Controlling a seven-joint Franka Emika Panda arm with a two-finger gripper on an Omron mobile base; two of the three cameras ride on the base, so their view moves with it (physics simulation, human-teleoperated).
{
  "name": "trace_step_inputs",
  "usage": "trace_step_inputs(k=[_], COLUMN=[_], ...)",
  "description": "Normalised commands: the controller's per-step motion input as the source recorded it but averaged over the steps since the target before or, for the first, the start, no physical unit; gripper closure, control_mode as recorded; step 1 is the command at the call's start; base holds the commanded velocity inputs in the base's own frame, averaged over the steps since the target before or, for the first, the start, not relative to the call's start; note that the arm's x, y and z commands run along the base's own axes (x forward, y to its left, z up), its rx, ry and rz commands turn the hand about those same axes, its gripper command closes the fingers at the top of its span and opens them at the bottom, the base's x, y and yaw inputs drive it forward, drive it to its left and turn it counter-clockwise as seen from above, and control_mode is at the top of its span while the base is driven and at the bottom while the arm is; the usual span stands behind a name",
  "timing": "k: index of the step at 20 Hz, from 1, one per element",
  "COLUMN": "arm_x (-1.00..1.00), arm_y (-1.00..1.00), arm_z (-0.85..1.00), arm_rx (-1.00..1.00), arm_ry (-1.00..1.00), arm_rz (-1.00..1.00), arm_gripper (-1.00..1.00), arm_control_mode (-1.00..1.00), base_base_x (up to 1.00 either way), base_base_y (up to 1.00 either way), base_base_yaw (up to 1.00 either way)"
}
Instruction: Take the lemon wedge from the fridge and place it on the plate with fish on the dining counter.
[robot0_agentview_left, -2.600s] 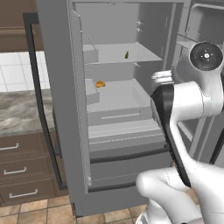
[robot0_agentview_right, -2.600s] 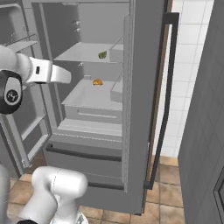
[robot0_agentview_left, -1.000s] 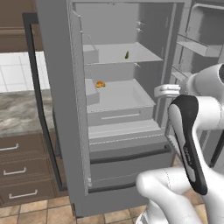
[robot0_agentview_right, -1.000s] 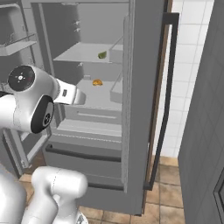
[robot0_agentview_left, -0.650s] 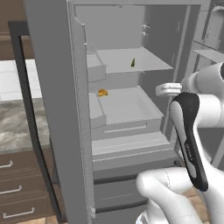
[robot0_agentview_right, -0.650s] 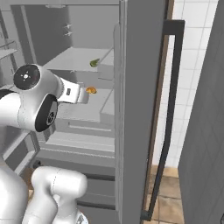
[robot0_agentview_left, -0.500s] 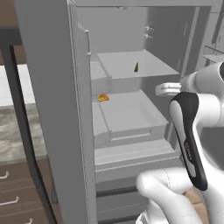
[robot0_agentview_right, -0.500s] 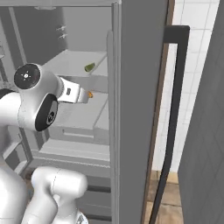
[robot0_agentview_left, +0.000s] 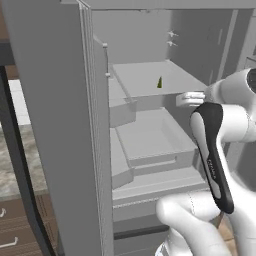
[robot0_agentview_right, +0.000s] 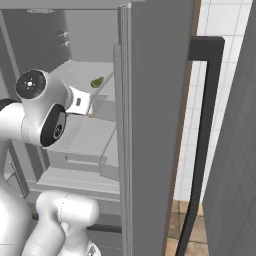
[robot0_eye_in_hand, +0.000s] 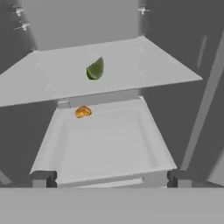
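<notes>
Green and tiny, the lemon wedge (robot0_eye_in_hand: 95, 69) sits on a flat grey shelf (robot0_eye_in_hand: 39, 83) inside the fridge (robot0_agentview_left: 60, 125), in the upper middle of the hand view. It looks very light and a bit slippery, with a pointy top, so it may roll or pop out if squeezed hard. The best spot to hold is likely its fat lower part, one finger on each side. The end effector (robot0_eye_in_hand: 109, 178) is wide open, holding nothing, and well apart from the wedge. Below the shelf is a pale drawer tray (robot0_eye_in_hand: 144, 148) with a small orange lump (robot0_eye_in_hand: 82, 112) at its back. The shelf is smooth and bare. White tiles (robot0_agentview_right: 220, 20) show at the upper right of the right base view.
</notes>
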Motion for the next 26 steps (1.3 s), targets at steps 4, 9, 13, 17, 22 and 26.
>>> trace_step_inputs(k=[4, 9, 13, 17, 22, 26], arm_x=[0.53, 0.16, 0.27, 0.34, 0.39, 0.59], arm_y=[0.48, 0.24, 0.00, -0.01, 0.00, 0.00], arm_z=[0.70, 0.58, 0.08, -0.23, -0.25, -0.01], arm_rx=[0.00, 0.00, 0.00, -0.01, -0.01, 0.00], arm_ry=[0.00, -0.02, -0.06, 0.00, 0.00, 0.02], arm_rz=[-0.12, -0.05, 0.00, 0.00, 0.00, 0.00], arm_gripper=[-1.00, -1.00, -1.00, -1.00, -1.00, -1.00], arm_control_mode=[-1.00, -1.00, -1.00, -1.00, -1.00, -1.00], base_base_x=[0.00, 0.00, 0.00, 0.00, 0.00, 0.00], base_base_y=[0.00, 0.00, 0.00, 0.00, 0.00, 0.00], base_base_yaw=[0.00, 0.00, 0.00, 0.00, 0.00, 0.00])
